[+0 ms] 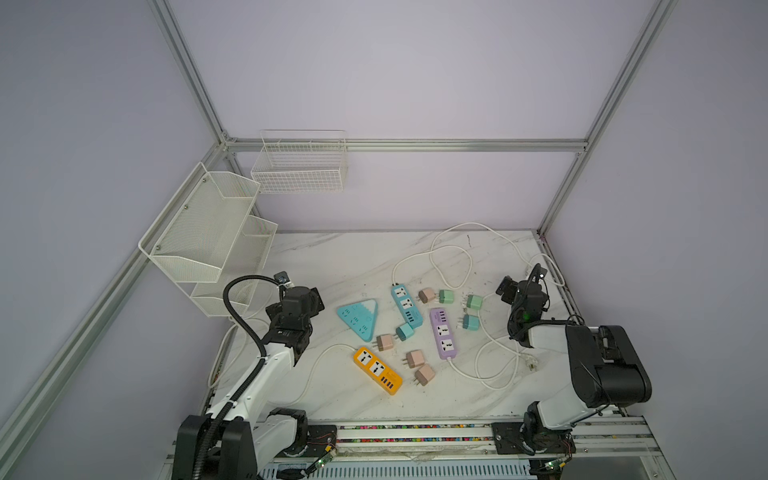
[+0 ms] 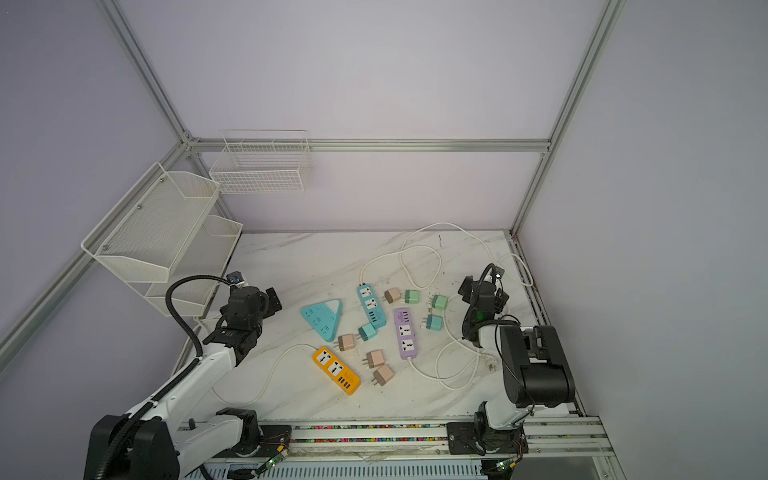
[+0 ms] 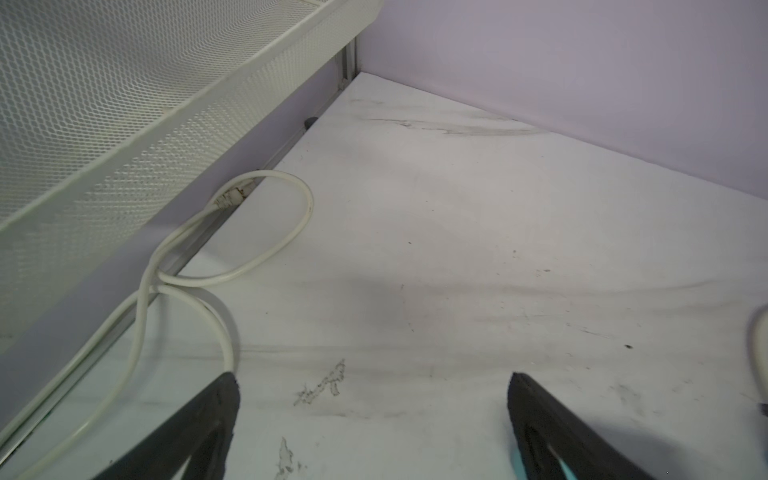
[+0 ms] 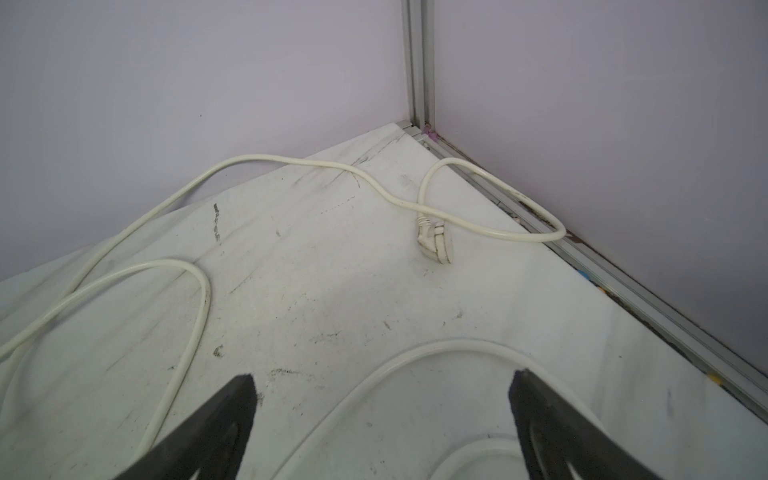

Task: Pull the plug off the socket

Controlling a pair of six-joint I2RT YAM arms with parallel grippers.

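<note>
Left gripper (image 3: 372, 377) and right gripper (image 4: 381, 376) are each fully spread and empty over bare table (image 1: 332, 257); both are moving, clear of the work. Between them lie the power strips (image 1: 443, 338), every socket I can see vacant. The plugs lie loose alongside, the teal plug (image 1: 404, 331) just beside the blue strip (image 1: 406, 304).

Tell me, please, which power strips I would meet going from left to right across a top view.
Teal triangular power strip → blue power strip → purple power strip. The orange power strip is left out: lying nearer the camera, it spans sideways across both the triangular and the blue one.
</note>
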